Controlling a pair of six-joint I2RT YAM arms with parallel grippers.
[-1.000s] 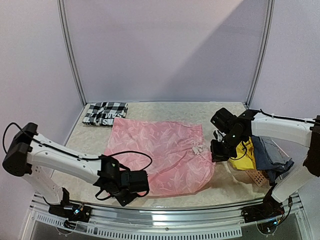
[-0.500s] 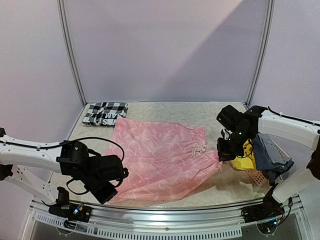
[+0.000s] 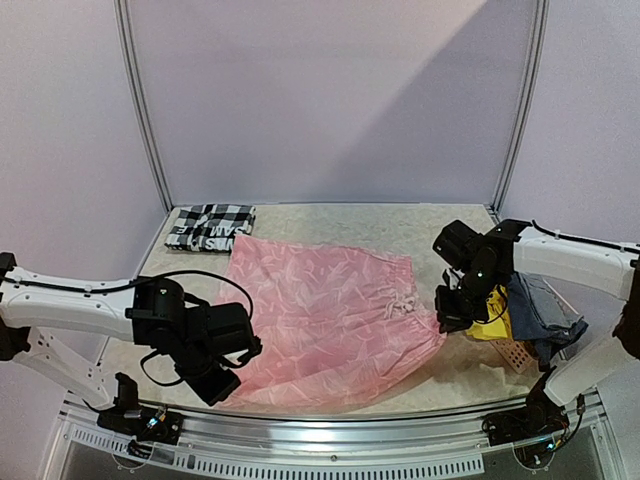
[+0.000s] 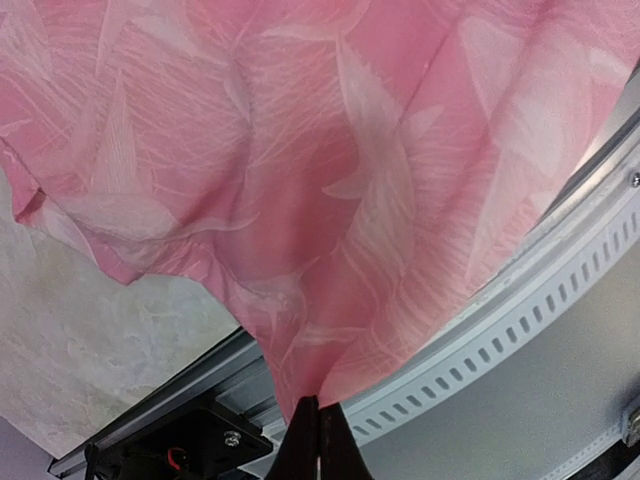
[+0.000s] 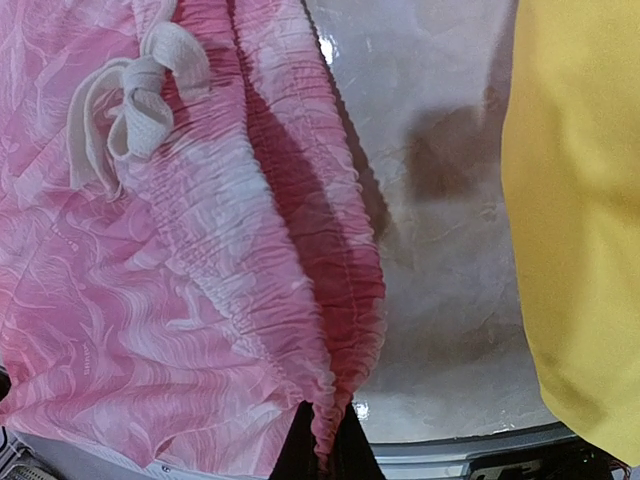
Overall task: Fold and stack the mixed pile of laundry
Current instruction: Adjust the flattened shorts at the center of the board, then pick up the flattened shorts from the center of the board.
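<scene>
A pink garment (image 3: 330,310) lies spread across the middle of the table (image 3: 330,215), lifted at its two near corners. The left tool (image 4: 318,445) is closed on a thin tip of the hem, and the right tool (image 5: 320,455) is closed on the gathered waistband edge, near the white drawstring (image 5: 130,100). The left pinch holds very little cloth, so a firm pull could probably slip it free. That corner hangs over the slotted front rail (image 4: 500,330) and might snag there. The right tool sits just beside the yellow garment (image 5: 580,200) and could drag it along. The near edge is tight, and the right side is crowded by the yellow garment, a blue-grey garment (image 3: 545,310) and a basket (image 3: 515,355). Bare table shows toward the back, with the folded checked shirt (image 3: 210,227) at the far left corner
</scene>
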